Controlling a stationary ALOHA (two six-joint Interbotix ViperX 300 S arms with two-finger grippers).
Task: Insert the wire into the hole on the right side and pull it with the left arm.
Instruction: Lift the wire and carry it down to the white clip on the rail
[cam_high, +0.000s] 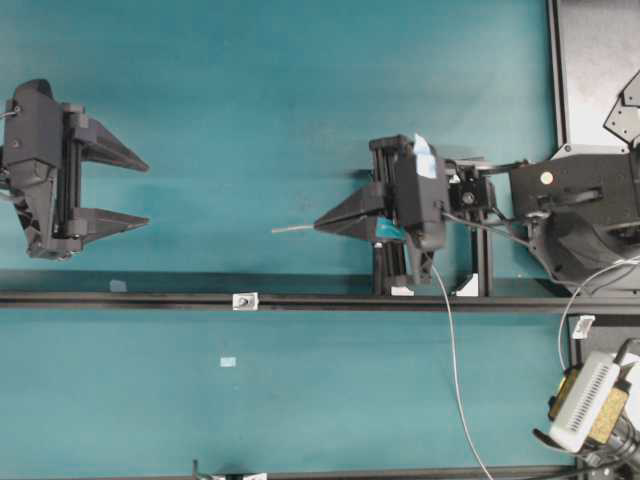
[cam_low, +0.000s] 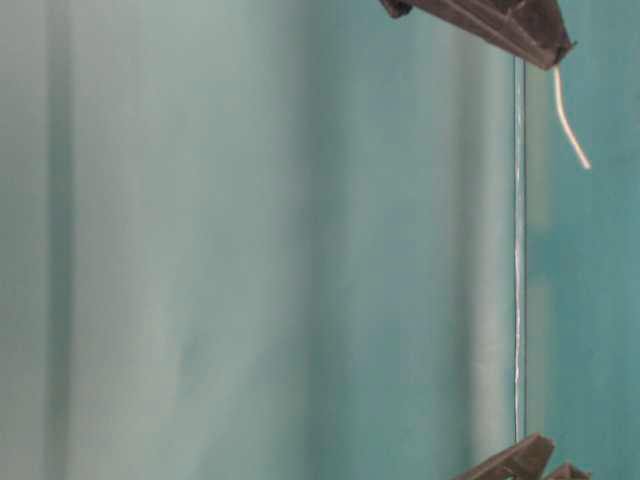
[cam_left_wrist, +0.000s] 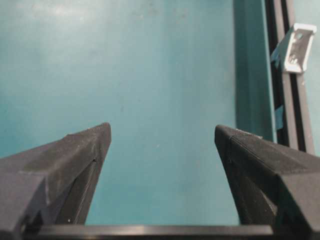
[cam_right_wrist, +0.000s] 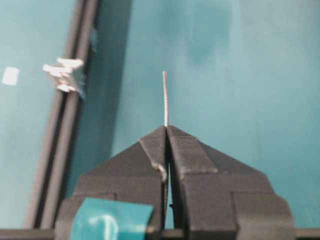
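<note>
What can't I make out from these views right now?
- The hole: too small in the overhead view; blurred in the right wrist view.
- The wire: its held end is hidden by the right gripper in the overhead view.
- The left gripper, right gripper: both cropped by the table-level view's edges.

Inventory of my bench — counted by kind. Grippers: two, my left gripper (cam_high: 148, 192) and my right gripper (cam_high: 318, 227), each with two black fingers, four fingers in all. Wire: one thin pale wire (cam_high: 292, 229). White bracket with a hole on the rail: one (cam_high: 245, 301). Black rails crossing the teal table (cam_high: 250, 80): two — the long rail (cam_high: 150, 299) and another at the bottom edge (cam_high: 400, 473). Pale tape patches on the table: two (cam_high: 228, 361). Beige-and-white box, lower right: one (cam_high: 588, 405).
</note>
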